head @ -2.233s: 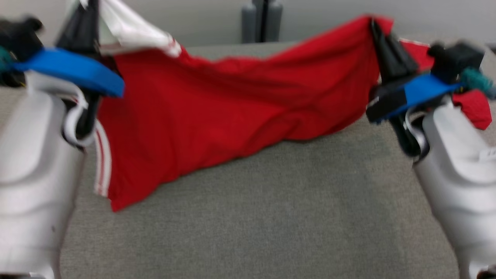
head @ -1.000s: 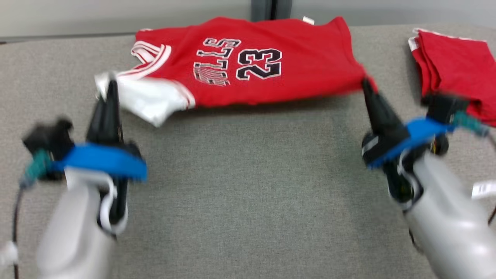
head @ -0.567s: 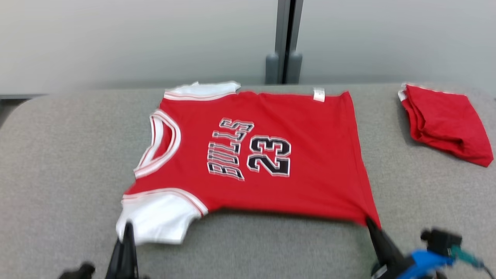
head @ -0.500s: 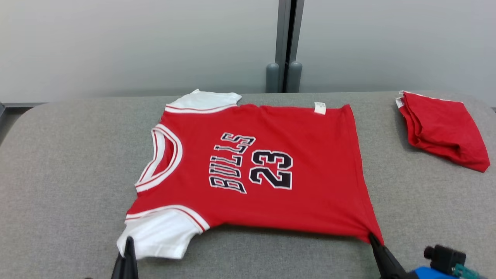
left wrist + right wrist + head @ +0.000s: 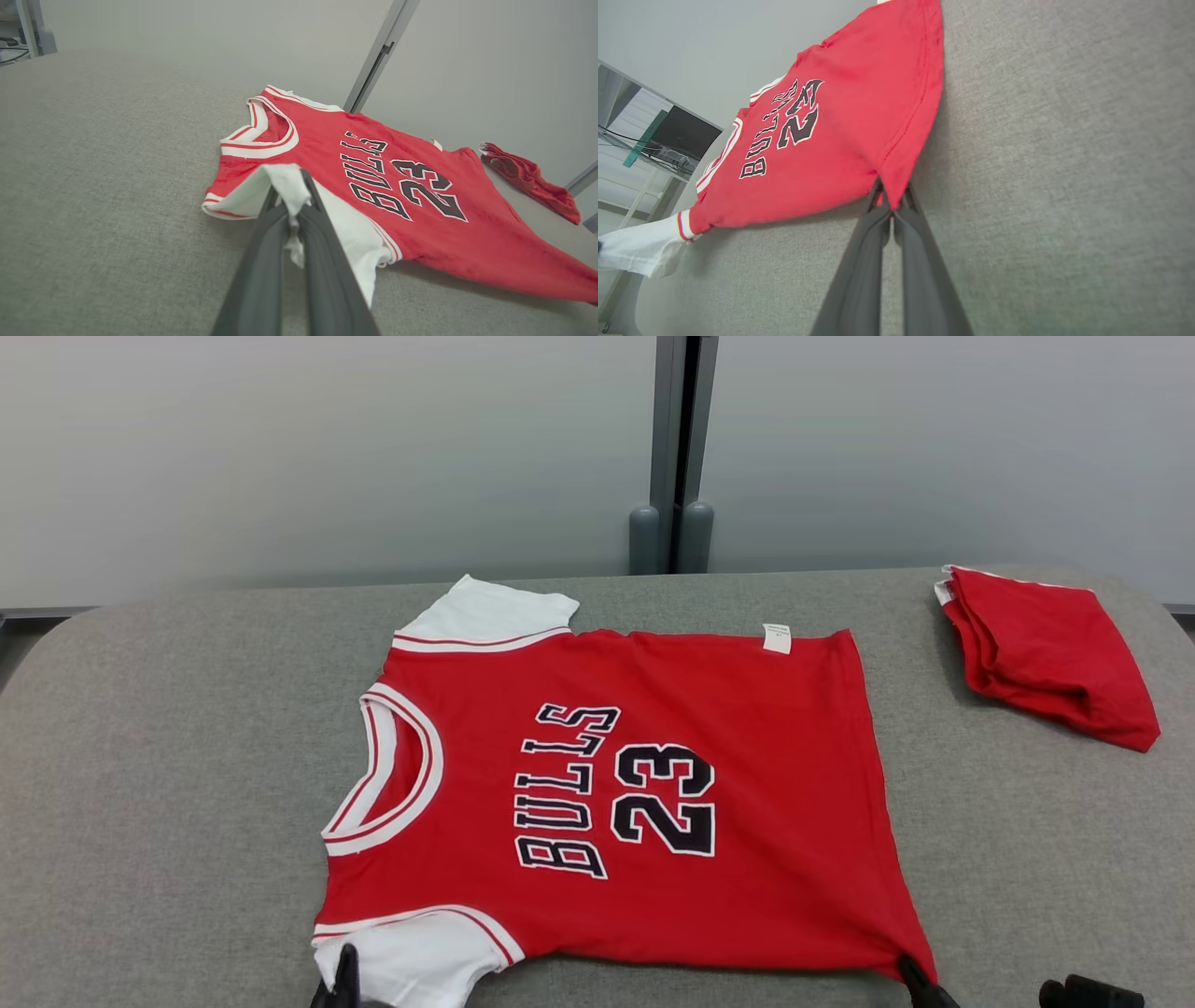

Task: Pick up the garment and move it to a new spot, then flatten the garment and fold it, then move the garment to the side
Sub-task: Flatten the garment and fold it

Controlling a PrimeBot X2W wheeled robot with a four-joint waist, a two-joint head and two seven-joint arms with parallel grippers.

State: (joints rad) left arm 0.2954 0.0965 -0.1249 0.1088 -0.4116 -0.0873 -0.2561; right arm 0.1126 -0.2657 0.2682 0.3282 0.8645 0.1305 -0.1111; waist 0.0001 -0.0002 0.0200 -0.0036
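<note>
The garment (image 5: pixel 635 775) is a red jersey with white sleeves and "BULLS 23" in black, spread flat on the grey padded table (image 5: pixel 168 784), neck to the left. At the bottom edge of the head view my left gripper (image 5: pixel 345 980) is shut on the near white sleeve (image 5: pixel 289 186). My right gripper (image 5: pixel 920 980) is shut on the near hem corner (image 5: pixel 896 177), which is pulled to a point. In the left wrist view the sleeve (image 5: pixel 289 186) is lifted slightly between my fingers (image 5: pixel 322 261).
A second red cloth (image 5: pixel 1046 653), folded, lies at the table's far right corner. A grey wall with a vertical post (image 5: pixel 672 448) stands behind the table. The table's rounded left corner (image 5: pixel 56 625) shows in the head view.
The jersey went from hanging bunched between my raised grippers to lying flat, print up. The head view tilted up, and my arms moved down to its bottom edge. Both grips stayed shut.
</note>
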